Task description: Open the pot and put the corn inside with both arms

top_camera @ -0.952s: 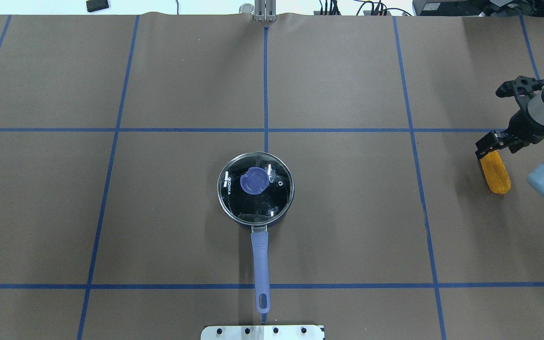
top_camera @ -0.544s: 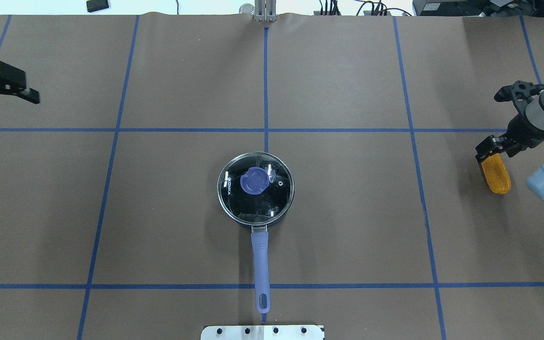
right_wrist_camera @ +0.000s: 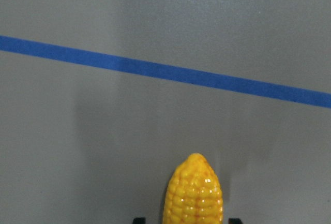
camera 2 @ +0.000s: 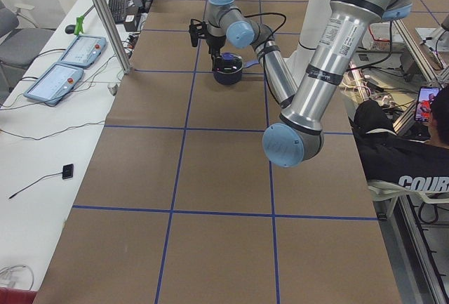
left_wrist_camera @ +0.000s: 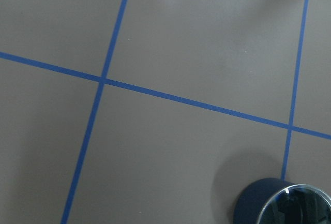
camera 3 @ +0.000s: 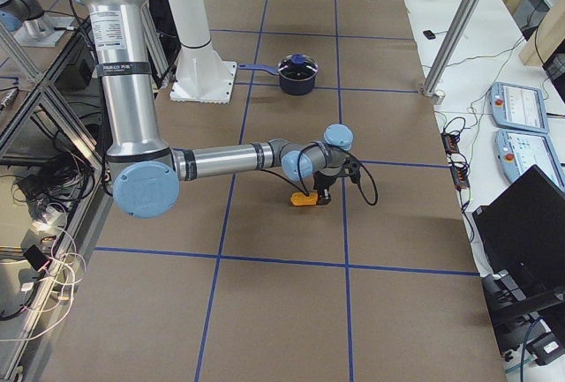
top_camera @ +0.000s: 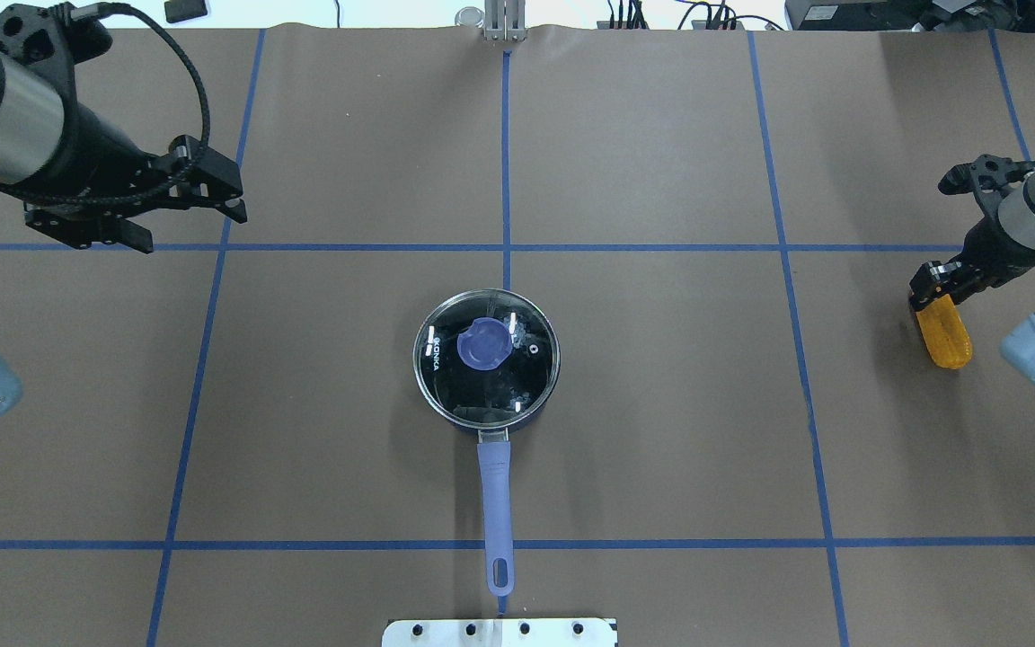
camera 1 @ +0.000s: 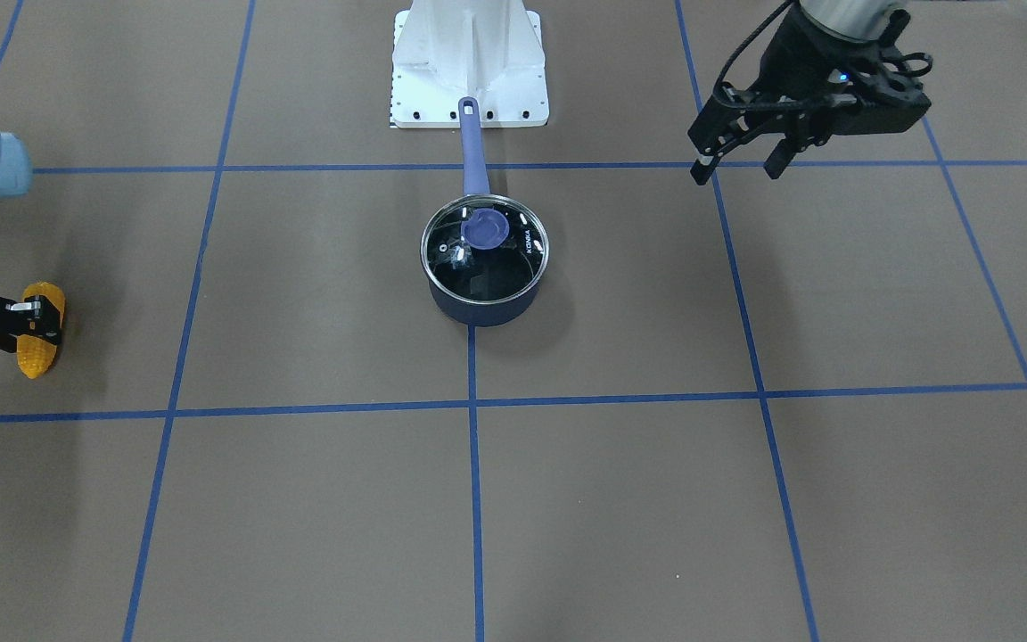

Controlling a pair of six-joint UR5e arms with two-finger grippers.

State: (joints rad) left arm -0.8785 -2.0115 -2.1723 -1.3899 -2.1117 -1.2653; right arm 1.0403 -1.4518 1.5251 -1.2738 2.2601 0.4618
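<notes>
The blue pot (top_camera: 531,415) stands at the table's middle with its glass lid (top_camera: 526,377) on and its blue knob (top_camera: 484,344) on top. Its handle (top_camera: 495,503) points toward the robot base. It also shows in the front view (camera 1: 478,312) and in the left wrist view (left_wrist_camera: 258,203). The corn (top_camera: 946,337) lies on the table at the far right. My right gripper (top_camera: 933,286) is closing on its far end; the corn also shows in the front view (camera 1: 39,357) and in the right wrist view (right_wrist_camera: 194,195). My left gripper (top_camera: 197,232) (camera 1: 736,171) is open and empty, up off the table, left of and beyond the pot.
The white base plate (camera 1: 469,80) sits just in front of the pot's handle. Blue tape lines divide the brown table cover. A metal post mount (top_camera: 504,22) stands at the far edge. A seated person (camera 2: 400,156) is beside the table on the robot's side.
My left arm has swung in from the left edge toward the middle, gripper open. My right gripper's fingers have narrowed onto the corn, which has not moved.
</notes>
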